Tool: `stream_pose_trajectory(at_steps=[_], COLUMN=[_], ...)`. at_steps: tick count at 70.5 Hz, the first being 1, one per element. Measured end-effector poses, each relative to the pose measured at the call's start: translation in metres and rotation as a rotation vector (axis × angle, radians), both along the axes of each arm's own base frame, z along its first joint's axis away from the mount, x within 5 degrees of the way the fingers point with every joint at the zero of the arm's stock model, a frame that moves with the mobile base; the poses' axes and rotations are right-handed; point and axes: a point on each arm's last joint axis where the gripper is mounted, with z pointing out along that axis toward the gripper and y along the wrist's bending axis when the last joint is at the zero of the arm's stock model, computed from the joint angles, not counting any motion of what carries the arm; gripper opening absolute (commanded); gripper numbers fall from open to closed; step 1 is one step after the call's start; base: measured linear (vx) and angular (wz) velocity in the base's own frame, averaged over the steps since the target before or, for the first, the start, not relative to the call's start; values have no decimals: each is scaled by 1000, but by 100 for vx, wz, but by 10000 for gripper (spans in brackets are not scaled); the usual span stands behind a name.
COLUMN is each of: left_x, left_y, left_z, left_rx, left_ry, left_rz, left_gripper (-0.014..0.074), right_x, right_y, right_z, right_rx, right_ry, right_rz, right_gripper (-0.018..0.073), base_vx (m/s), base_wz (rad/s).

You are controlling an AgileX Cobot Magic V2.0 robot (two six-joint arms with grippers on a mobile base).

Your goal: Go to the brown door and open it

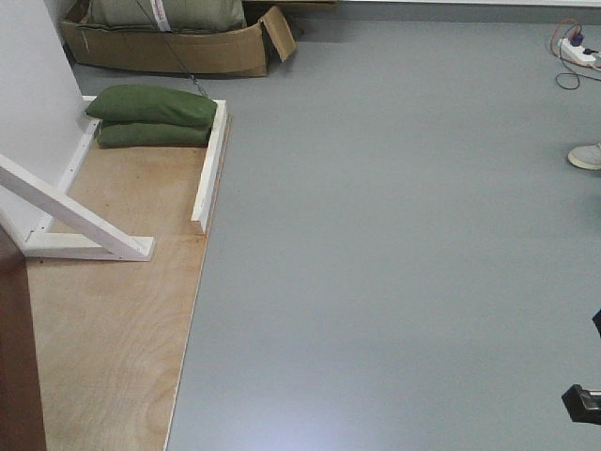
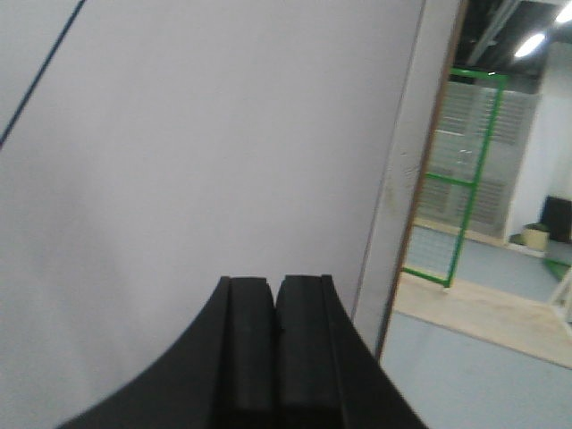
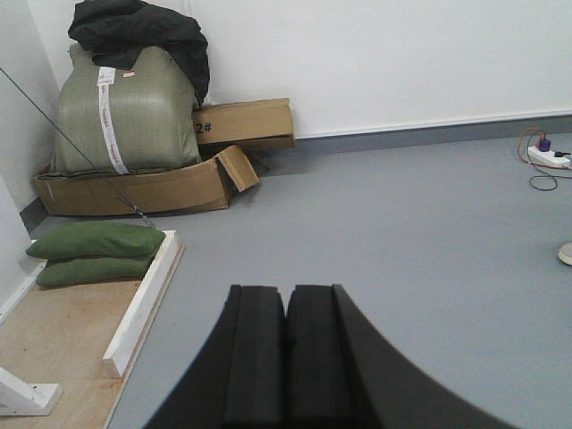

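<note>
**Location of the task item.** In the front view the brown door (image 1: 17, 357) shows only as a dark reddish-brown sliver at the lower left edge. It stands beside the plywood platform (image 1: 113, 319) and a white brace (image 1: 75, 216). No handle, backplate or latch is in view in any picture. The left wrist view faces a plain white panel (image 2: 197, 143) with a thin brown edge strip (image 2: 422, 179) along its right side. Whether that strip belongs to the door cannot be told.

**Claws.** The left claw (image 2: 274, 295) is clenched with its pads pressed together, and nothing is between them. The right claw (image 3: 287, 299) is likewise clenched and empty. It points over the grey floor (image 3: 429, 232) towards the white back wall.

**Handling assessment.** The visible sliver looks like solid, rigid, dark wood. I judge it heavy and stiff, swinging on hinges rather than lifting. A polished face would give the pads no purchase, so the flat panel is not a place to grip. The proper hold is the door's handle, pressed down and then drawn or pushed through the hinge arc. That handle must first be brought into view, which calls for turning the base to the left. A claw must be released before it can close on the handle.
</note>
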Motion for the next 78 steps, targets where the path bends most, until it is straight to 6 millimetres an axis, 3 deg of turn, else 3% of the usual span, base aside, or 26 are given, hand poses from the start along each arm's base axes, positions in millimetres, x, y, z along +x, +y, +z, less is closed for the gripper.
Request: stream_pose_trajectory(at_steps=[16,38,57,78], left_x=[5,22,29,41], left_y=[21,47,53,58], left_z=[-10,-28,-27,-22], left_rx=[-109,-182,-122,-81], left_ry=[-56,-206,-307,-301], left_rz=[150,178,114,-34], left_gripper=[11,11,11,11], right_x=[0,0,0,0], right_y=[0,0,0,0], right_z=[0,0,0,0], right_rx=[0,0,0,0], right_ry=[0,0,0,0], right_rz=[0,0,0,0], right_gripper=[0,0,0,0], base_vx=[0,0,0,0], base_wz=[0,0,0,0])
